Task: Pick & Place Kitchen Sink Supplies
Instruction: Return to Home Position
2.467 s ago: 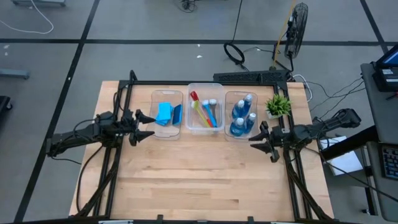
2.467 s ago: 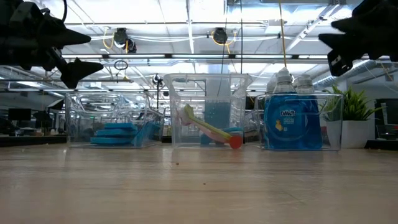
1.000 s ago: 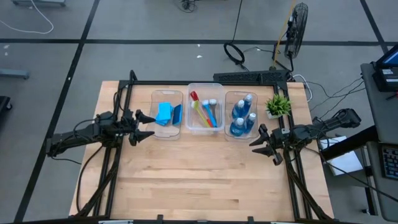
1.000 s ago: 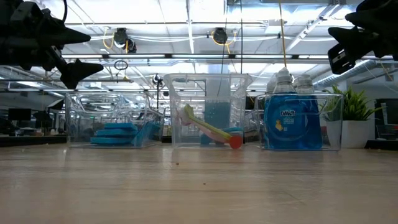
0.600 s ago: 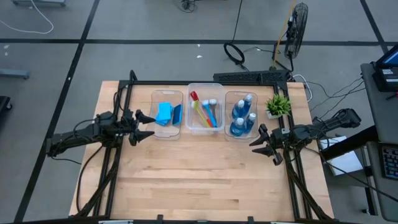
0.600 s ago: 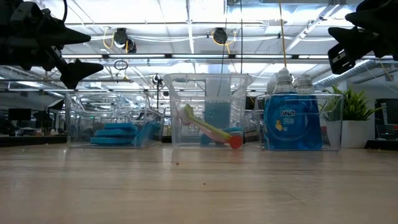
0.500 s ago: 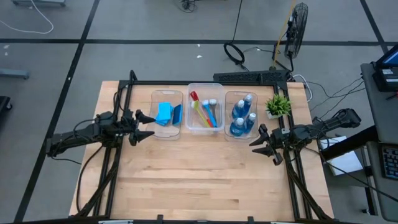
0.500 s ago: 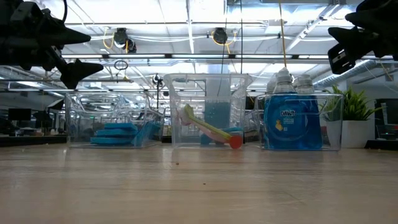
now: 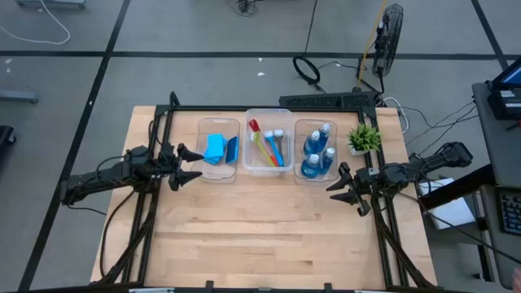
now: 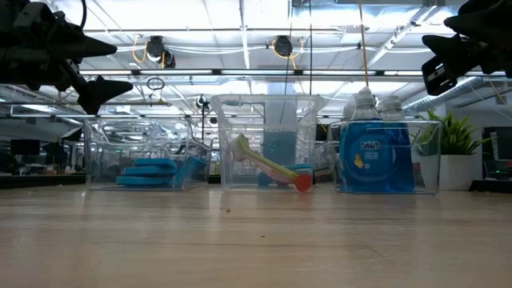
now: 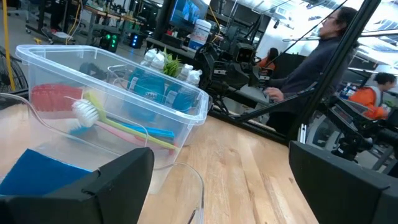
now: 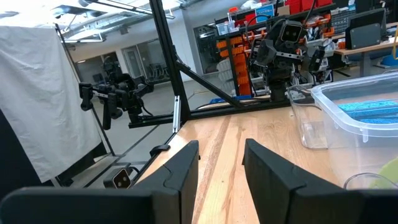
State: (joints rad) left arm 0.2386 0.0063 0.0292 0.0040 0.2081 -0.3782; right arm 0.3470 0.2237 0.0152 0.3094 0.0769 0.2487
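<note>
Sorting appears done — blue sponges (image 9: 215, 148), dish brushes (image 9: 267, 147) and blue bottles (image 9: 317, 153) are seen in clear tubs (image 9: 262, 111). The left gripper (image 9: 195, 163) and right gripper (image 9: 338, 185) are held empty nearby, fingers apart — nothing seemingly left.

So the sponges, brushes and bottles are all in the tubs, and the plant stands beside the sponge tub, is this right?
Not quite. The plant stands beside the bottle tub, not the sponge tub, as the high view shows. The sponges, brushes and bottles are indeed all in the tubs.
</note>
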